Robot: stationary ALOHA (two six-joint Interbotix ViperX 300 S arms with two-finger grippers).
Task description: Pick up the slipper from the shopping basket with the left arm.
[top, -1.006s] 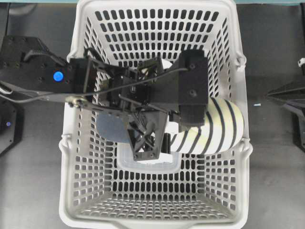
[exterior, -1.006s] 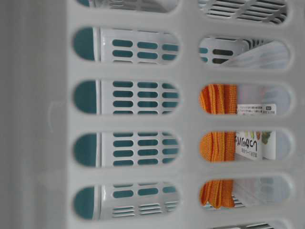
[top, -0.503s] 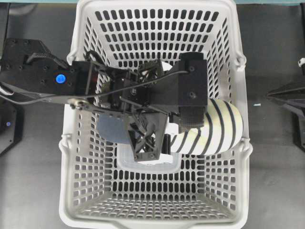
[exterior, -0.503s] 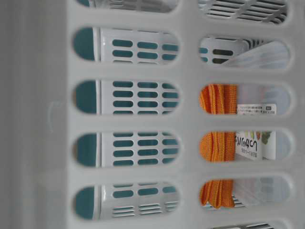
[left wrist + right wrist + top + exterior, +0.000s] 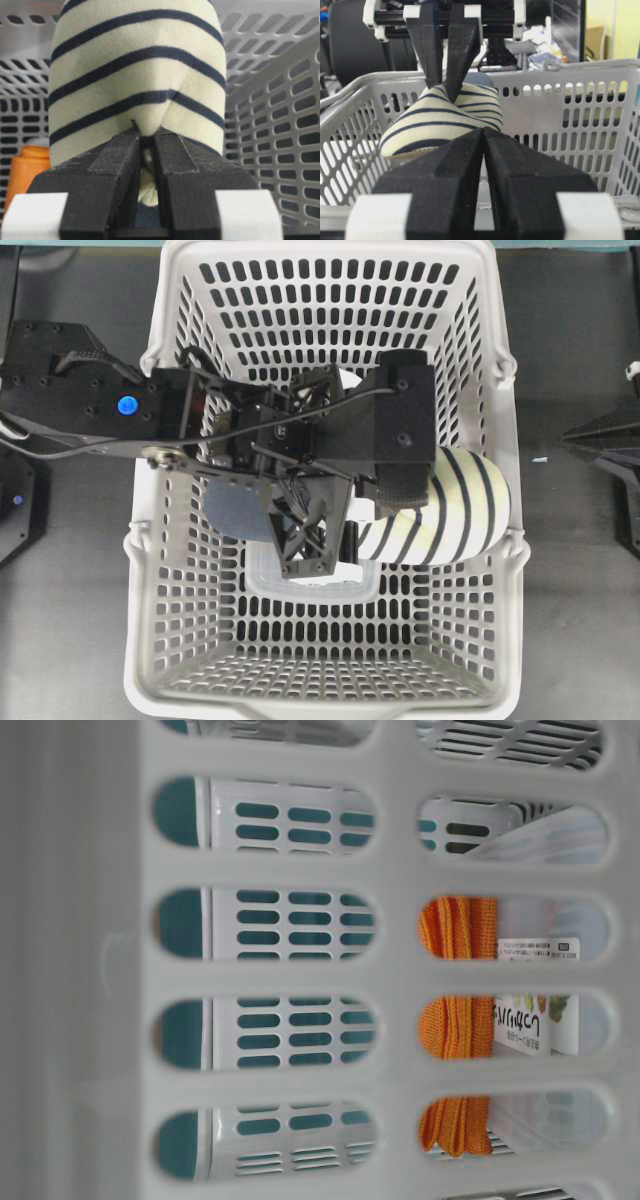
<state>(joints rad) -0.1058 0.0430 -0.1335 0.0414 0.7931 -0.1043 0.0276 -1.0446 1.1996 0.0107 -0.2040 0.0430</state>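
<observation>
The slipper (image 5: 465, 505), cream with navy stripes, is inside the light-grey shopping basket (image 5: 330, 252), its toe held up at the right rim. My left gripper (image 5: 400, 490) reaches in from the left and is shut on a pinch of the slipper's striped upper. In the left wrist view the fingers (image 5: 146, 137) squeeze a fold of cream fabric of the slipper (image 5: 135, 65). In the right wrist view the left gripper (image 5: 444, 90) points down onto the slipper (image 5: 445, 122), held near rim height. My right gripper (image 5: 483, 131) is shut and empty outside the basket (image 5: 570, 100).
A folded orange cloth (image 5: 27, 165) lies in the basket left of the slipper, also in the table-level view (image 5: 455, 1025), beside a clear labelled package (image 5: 535, 1020). A clear plastic item (image 5: 310, 585) lies on the basket floor. The right arm (image 5: 600, 445) rests at the right.
The left arm shifted very slightly a second ago and has held still since. The slipper stays pinched in the same place.
</observation>
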